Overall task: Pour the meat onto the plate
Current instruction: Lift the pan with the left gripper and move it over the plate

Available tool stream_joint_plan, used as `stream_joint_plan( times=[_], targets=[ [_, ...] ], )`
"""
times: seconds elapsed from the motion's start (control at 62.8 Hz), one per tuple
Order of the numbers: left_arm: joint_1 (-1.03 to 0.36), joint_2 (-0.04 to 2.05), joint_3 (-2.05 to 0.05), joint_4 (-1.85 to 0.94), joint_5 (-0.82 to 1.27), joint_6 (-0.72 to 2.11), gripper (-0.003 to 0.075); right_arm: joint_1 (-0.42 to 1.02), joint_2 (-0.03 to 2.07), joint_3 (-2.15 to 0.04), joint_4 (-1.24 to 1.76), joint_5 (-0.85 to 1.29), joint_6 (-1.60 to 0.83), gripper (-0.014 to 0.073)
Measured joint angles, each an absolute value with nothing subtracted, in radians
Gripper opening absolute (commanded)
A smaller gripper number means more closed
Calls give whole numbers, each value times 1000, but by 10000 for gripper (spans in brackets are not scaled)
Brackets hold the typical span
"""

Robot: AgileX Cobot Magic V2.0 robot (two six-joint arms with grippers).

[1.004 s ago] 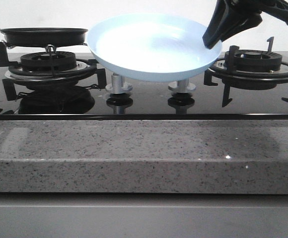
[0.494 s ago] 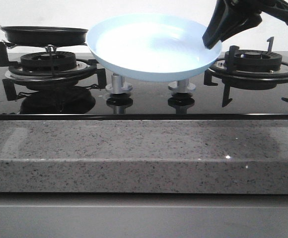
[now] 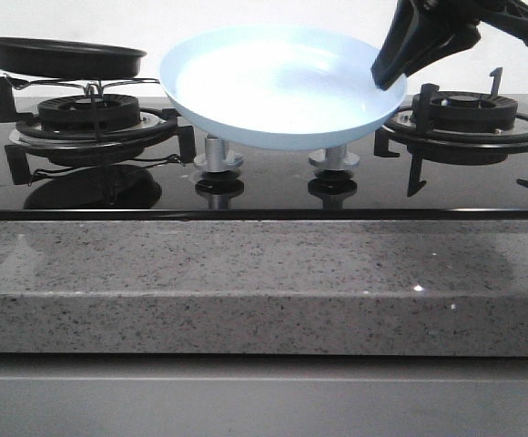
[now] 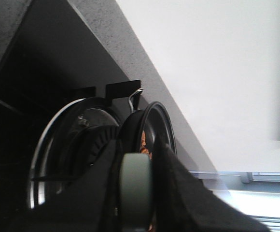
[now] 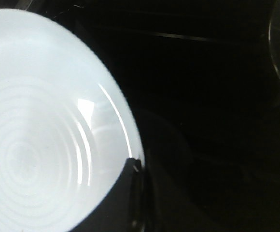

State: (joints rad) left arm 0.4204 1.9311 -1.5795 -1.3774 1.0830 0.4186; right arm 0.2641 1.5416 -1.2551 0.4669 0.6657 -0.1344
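The black frying pan (image 3: 64, 56) hangs level just above the left burner. In the left wrist view my left gripper (image 4: 136, 164) is shut on the pan's grey-green handle (image 4: 136, 191), and a sliver of orange-brown meat (image 4: 143, 144) shows inside the pan (image 4: 157, 125). In the front view the meat is hidden by the pan wall. The pale light-blue plate (image 3: 282, 86) is held tilted above the stove's middle, its inside bare. My right gripper (image 3: 393, 66) is shut on the plate's right rim. In the right wrist view one finger (image 5: 128, 193) lies over the plate (image 5: 38, 135) rim.
Under the pan is the left burner with its black grate (image 3: 91, 118); a second burner (image 3: 469, 118) stands on the right. Two silver knobs (image 3: 218, 159) (image 3: 334, 159) rise from the glass hob below the plate. A speckled granite counter edge (image 3: 264, 282) runs along the front.
The pan has risen off the left burner grate and shifted slightly left. The plate and right gripper have stayed where they were.
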Motion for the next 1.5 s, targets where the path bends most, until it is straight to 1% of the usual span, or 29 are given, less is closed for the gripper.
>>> stream_joint_plan(
  times=[0.175,0.43,0.781,1.02,1.211,1.498],
  targets=[
    [420,1931,-1594,-1458,1131,426,-20,264,1542,-1255,467,666,-134,-59],
    [402,1922,-1667,-1491,1176,466,-20,264,1542,-1255,467,666,-134,-59],
    [247,1846,-1699,-1485,1170,523,-20,264,1542,-1255,467,666,-134,-59],
    [147,1832,-1699,-1473,1149,575,-20,264,1542,-1255,467,666,-134,-59],
    [95,1822,-1699,-1456,1126,650,-20,264,1542,-1255,467,666,-134,-59],
    [42,1748,-1699,-1400,1077,767,-20,264,1542,-1255,467,666,-134,-59]
  ],
)
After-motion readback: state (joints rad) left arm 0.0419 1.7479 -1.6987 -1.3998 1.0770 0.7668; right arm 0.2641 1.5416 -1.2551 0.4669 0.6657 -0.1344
